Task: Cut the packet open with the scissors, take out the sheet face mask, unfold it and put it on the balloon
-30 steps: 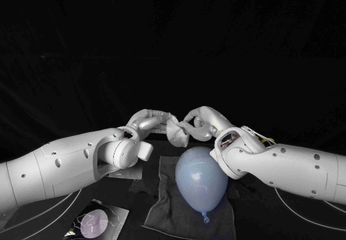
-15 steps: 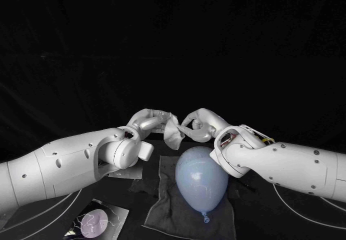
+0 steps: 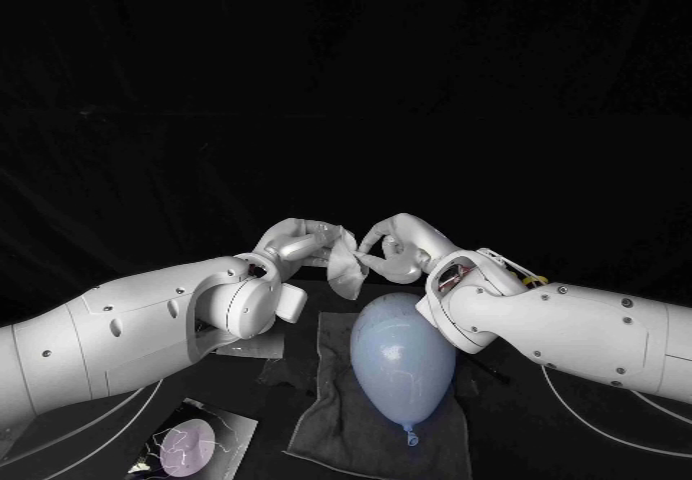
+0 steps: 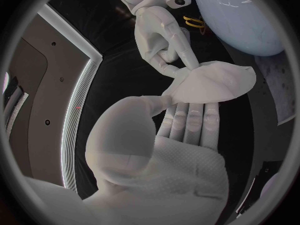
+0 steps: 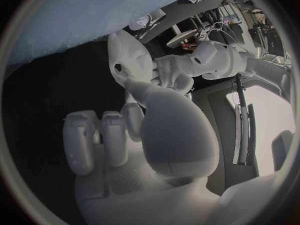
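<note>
1. Barely moving over the last second, the right hand has stayed close to the left hand [image 3: 299, 240]. Both hover above the far end of the balloon, and the left arm has hardly shifted.
2. The balloon [image 3: 402, 365] has not moved. It lies on a dark cloth [image 3: 325, 425] on the bench [image 3: 577, 430], knot toward the robot, with no mask on it.
3. The sheet face mask [image 3: 343, 270] hangs between the two hands, clear of the balloon. A second ago it sagged as a wider crumpled bundle; now it is gathered into a narrower, more upright fold. The left hand pinches one edge between thumb and fingers, and the right hand's fingertips are clamped on the other. I judge the unfolding begun but far from finished: the hands seem to be seeking better holds, not yet spreading the sheet.
4. What looks like the packet [image 3: 188, 445] rests at the near left of the bench, well apart and unchanged.
</note>
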`<state>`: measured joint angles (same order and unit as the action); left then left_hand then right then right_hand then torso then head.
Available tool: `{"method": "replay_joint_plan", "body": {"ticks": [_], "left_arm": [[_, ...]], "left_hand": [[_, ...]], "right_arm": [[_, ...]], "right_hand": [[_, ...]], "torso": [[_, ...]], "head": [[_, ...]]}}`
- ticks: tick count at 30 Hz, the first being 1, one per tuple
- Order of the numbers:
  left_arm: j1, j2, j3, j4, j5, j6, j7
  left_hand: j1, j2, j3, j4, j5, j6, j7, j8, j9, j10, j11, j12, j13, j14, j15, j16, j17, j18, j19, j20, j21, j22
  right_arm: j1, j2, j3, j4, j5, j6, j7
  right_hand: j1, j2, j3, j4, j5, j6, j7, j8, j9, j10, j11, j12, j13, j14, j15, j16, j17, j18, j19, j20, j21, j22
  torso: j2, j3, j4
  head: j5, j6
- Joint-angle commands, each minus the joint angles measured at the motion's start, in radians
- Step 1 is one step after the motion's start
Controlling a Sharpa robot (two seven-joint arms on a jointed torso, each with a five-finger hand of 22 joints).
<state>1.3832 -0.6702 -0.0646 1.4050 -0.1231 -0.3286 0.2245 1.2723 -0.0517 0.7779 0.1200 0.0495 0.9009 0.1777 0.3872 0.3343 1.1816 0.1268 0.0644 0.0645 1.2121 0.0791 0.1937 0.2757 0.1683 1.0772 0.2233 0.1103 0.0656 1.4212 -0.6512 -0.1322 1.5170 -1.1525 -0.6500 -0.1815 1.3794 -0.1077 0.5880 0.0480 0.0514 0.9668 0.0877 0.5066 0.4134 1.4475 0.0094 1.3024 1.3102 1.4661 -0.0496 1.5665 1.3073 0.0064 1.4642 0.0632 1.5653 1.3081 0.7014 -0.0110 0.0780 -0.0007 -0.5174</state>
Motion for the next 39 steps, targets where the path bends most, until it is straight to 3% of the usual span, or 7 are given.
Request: {"method": "replay_joint_plan", "body": {"ticks": [1, 9, 17, 24, 31, 35, 39], "left_arm": [[0.001, 0.001, 0.001, 0.000, 0.002, 0.008, 0.015], [0.001, 0.000, 0.001, -0.011, -0.033, 0.008, 0.032], [0.001, 0.000, 0.001, -0.028, -0.093, 0.015, 0.069], [0.001, 0.002, 0.001, -0.035, -0.077, -0.007, 0.088], [0.001, 0.003, 0.001, -0.035, -0.058, 0.003, 0.089], [0.001, 0.003, 0.001, -0.033, -0.057, 0.015, 0.085], [0.001, 0.004, 0.001, -0.032, -0.060, 0.031, 0.080]], "left_hand": [[0.010, 0.004, -0.006, 0.001, 0.002, 0.005, 0.001, 0.004, 0.001, 0.005, -0.001, 0.004, 0.001, 0.005, -0.003, -0.005, -0.001, 0.017, -0.007, -0.001, -0.003, 0.001], [0.010, 0.001, -0.009, 0.004, 0.002, 0.007, 0.001, 0.005, 0.001, 0.008, -0.002, 0.003, 0.001, 0.004, -0.003, -0.006, -0.001, 0.015, -0.012, 0.002, -0.006, 0.000], [0.009, -0.001, -0.020, 0.016, 0.001, 0.009, 0.001, 0.004, 0.001, 0.012, -0.001, 0.001, 0.000, -0.011, 0.000, -0.015, 0.002, 0.013, -0.036, 0.013, -0.017, 0.000], [0.011, -0.001, -0.027, 0.023, 0.001, 0.008, 0.002, 0.001, 0.001, 0.011, 0.001, -0.001, 0.000, -0.030, 0.005, -0.024, 0.003, 0.014, -0.046, 0.019, -0.019, 0.002], [0.017, -0.007, -0.038, 0.026, 0.001, 0.008, 0.006, -0.001, 0.000, 0.011, 0.002, 0.000, 0.000, -0.012, 0.001, -0.012, 0.014, 0.017, -0.039, 0.017, -0.011, 0.006], [0.043, -0.026, -0.051, 0.002, 0.001, 0.011, 0.005, 0.000, 0.002, 0.012, 0.000, 0.000, 0.000, -0.011, -0.001, -0.008, 0.022, 0.016, -0.036, 0.013, -0.006, 0.007], [0.097, -0.040, -0.071, -0.050, 0.001, 0.019, 0.006, 0.007, 0.008, 0.021, -0.002, 0.000, 0.000, -0.017, -0.002, -0.007, 0.030, 0.015, -0.037, 0.006, 0.003, 0.011]], "right_arm": [[0.000, -0.007, 0.001, 0.008, 0.012, -0.081, 0.096], [0.000, -0.023, 0.003, 0.011, 0.038, -0.114, 0.136], [0.015, -0.028, 0.012, -0.017, 0.071, -0.045, 0.103], [0.030, -0.028, 0.016, -0.036, 0.082, -0.011, 0.064], [0.034, -0.025, 0.018, -0.045, 0.083, -0.045, 0.055], [0.034, -0.023, 0.019, -0.047, 0.085, -0.069, 0.061], [0.034, -0.021, 0.019, -0.048, 0.088, -0.079, 0.066]], "right_hand": [[-0.006, 0.008, 0.000, -0.004, -0.003, 0.006, -0.001, 0.006, 0.003, 0.007, 0.000, 0.007, 0.113, 0.105, -0.003, 0.004, 0.264, -0.006, 0.107, -0.007, 0.006, 0.263], [-0.010, 0.009, -0.001, -0.004, -0.003, 0.007, -0.002, 0.009, 0.004, 0.012, -0.001, 0.016, 0.118, 0.105, -0.004, 0.004, 0.264, -0.006, 0.107, -0.008, 0.006, 0.263], [-0.010, 0.011, 0.001, -0.006, -0.003, 0.008, -0.004, 0.011, 0.006, 0.014, -0.002, 0.022, 0.121, 0.105, -0.004, 0.004, 0.264, -0.006, 0.107, -0.008, 0.006, 0.263], [-0.010, 0.012, 0.003, -0.008, -0.003, 0.008, -0.004, 0.013, 0.007, 0.015, -0.003, 0.024, 0.123, 0.105, -0.005, 0.004, 0.264, -0.006, 0.107, -0.009, 0.006, 0.263], [-0.010, 0.013, 0.004, -0.010, -0.003, 0.008, -0.004, 0.013, 0.007, 0.016, -0.003, 0.025, 0.124, 0.105, -0.005, 0.004, 0.264, -0.006, 0.107, -0.009, 0.006, 0.263], [-0.010, 0.012, 0.005, -0.011, -0.003, 0.008, -0.005, 0.014, 0.007, 0.017, -0.003, 0.027, 0.125, 0.105, -0.006, 0.004, 0.264, -0.006, 0.107, -0.009, 0.006, 0.263], [-0.010, 0.012, 0.005, -0.011, -0.003, 0.008, -0.005, 0.014, 0.007, 0.017, -0.003, 0.028, 0.125, 0.105, -0.006, 0.004, 0.264, -0.006, 0.107, -0.009, 0.006, 0.263]], "torso": [[-0.001, 0.0001, -0.0001], [-0.001, 0.0012, -0.0011], [-0.001, 0.0006, -0.0006], [-0.001, 0.0001, -0.0001], [0.000, 0.0002, 0.0005], [0.000, 0.0003, -0.0002], [0.000, 0.0003, -0.0007]], "head": [[0.000, -0.001], [0.000, 0.001], [-0.007, 0.003], [-0.011, 0.006], [-0.012, 0.009], [-0.011, 0.010], [-0.011, 0.010]]}}
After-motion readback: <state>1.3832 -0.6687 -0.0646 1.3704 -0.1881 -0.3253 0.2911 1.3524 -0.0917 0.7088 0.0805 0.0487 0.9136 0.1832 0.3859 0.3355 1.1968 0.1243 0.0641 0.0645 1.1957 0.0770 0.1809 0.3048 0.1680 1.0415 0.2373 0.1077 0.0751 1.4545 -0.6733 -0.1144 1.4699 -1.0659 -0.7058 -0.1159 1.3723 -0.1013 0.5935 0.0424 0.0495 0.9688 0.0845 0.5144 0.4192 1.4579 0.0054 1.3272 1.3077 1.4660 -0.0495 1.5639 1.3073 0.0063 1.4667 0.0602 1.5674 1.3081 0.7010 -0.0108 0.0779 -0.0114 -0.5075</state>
